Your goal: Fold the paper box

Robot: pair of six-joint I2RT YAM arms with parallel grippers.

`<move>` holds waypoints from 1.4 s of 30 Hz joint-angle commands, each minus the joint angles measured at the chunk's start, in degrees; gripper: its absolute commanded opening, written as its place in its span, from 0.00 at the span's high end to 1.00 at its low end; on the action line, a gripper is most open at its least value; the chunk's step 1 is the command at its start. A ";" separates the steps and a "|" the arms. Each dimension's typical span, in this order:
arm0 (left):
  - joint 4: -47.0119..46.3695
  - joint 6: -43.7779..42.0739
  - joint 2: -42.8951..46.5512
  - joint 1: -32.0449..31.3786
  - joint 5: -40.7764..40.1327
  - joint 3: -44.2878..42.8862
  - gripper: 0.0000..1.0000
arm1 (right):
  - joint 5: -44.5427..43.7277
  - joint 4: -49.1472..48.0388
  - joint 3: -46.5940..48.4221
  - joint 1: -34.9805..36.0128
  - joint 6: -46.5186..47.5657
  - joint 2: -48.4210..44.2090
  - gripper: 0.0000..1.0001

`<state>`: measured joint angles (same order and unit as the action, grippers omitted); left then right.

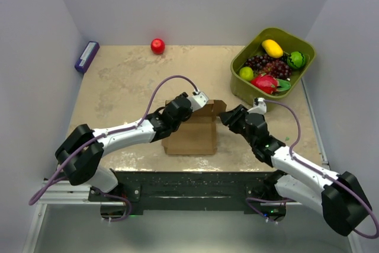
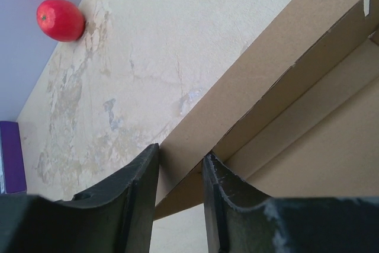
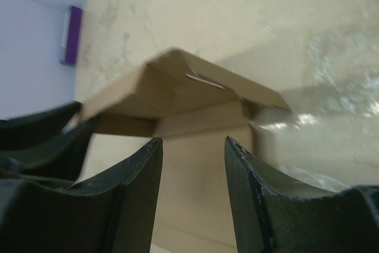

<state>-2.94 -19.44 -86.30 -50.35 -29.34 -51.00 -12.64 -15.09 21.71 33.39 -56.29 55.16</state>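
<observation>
Left end effector (image 2: 181,197), part open, straddles a raised wall of the paper box (image 1: 192,135); right end effector (image 3: 193,191), jaws apart and empty, hovers just beside it.

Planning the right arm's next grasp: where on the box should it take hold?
Probably the raised right flap of the box, pinched at its free upper edge, coming from the right: it stands off the table, thin, facing the open right gripper.
</observation>
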 commanded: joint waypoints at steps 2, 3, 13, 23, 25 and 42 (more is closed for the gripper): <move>2.41 0.81 -1.76 -0.45 0.60 -0.06 0.66 | -3.43 3.48 0.69 2.64 9.86 2.14 0.53; 2.41 0.90 -1.76 -0.54 0.52 -0.06 0.66 | -4.31 4.10 2.18 4.39 11.02 3.71 0.53; 2.32 0.72 -1.85 -0.80 0.08 0.11 0.70 | -15.30 7.27 12.38 9.94 16.13 19.18 0.66; 2.32 1.07 -2.03 -0.89 0.51 0.03 0.80 | -19.61 5.25 16.34 9.86 18.15 27.36 0.68; 2.41 0.98 -1.94 -0.89 0.51 -0.06 0.81 | -20.14 4.55 16.69 9.86 18.76 28.51 0.69; 2.41 1.07 -2.29 -1.07 0.69 0.03 0.92 | -18.48 -9.42 16.43 9.86 29.83 35.11 0.83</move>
<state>-3.79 -20.60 -86.70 -50.81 -30.79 -51.11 -30.48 -17.04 37.60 43.13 -31.07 90.63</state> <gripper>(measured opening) 0.269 0.167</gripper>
